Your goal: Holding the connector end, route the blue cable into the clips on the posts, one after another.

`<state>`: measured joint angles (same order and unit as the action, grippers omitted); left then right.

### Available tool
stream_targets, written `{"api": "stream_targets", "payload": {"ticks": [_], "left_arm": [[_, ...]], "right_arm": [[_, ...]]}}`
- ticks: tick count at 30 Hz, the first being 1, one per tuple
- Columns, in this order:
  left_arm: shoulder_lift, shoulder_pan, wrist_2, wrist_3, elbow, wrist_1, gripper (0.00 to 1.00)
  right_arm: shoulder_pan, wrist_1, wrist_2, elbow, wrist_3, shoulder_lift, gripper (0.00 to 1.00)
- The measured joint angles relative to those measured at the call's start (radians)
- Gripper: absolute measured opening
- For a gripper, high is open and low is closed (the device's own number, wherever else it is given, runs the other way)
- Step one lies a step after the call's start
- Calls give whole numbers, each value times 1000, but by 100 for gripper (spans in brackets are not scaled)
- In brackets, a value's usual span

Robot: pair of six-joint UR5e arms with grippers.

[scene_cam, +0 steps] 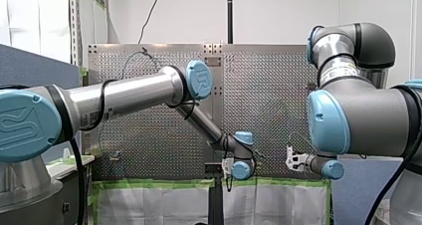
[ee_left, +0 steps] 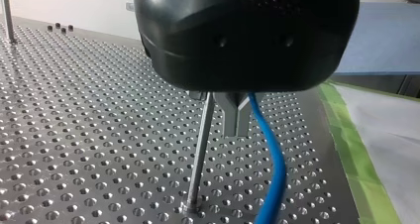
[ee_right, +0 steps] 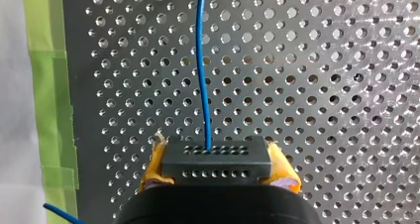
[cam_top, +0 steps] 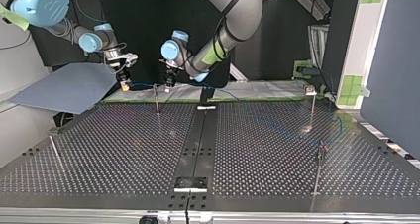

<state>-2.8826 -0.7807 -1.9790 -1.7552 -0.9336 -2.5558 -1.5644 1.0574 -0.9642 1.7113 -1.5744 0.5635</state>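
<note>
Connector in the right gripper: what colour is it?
The connector is black; it shows best in the right wrist view.

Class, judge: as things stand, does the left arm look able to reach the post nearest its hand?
Likely yes: the left hand hangs beside the post, nothing between; the blue cable runs on its far side.

you've got the perforated table [cam_top: 124, 149] edged with green tape [ee_right: 47, 85], and white sheeting [ee_left: 391, 130] lies past the tape. at the top view's left, a grey-blue board [cam_top: 69, 89] juts past the table's far corner.
</note>
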Motion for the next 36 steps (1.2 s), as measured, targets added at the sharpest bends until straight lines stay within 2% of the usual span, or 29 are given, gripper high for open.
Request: {"api": "stream_targets", "payload": {"ticks": [6, 12, 16, 22, 36], "left_arm": [[-3, 0, 27, -6, 27, -22, 0], [-8, 4, 31, -28, 55, -36, 0], [-9, 11, 32, -32, 58, -48, 0], [-13, 19, 39, -34, 59, -55, 0], [-42, 36, 79, -73, 76, -48, 0]], "right_arm": [[-5, 2, 1, -6, -3, -1, 0], [-6, -2, 2, -14, -7, -14, 0], [-7, -6, -1, -32, -2, -39, 0], [-7, -13, -4, -47, 7, -48, 0], [-15, -40, -5, -74, 6, -49, 0]]}}
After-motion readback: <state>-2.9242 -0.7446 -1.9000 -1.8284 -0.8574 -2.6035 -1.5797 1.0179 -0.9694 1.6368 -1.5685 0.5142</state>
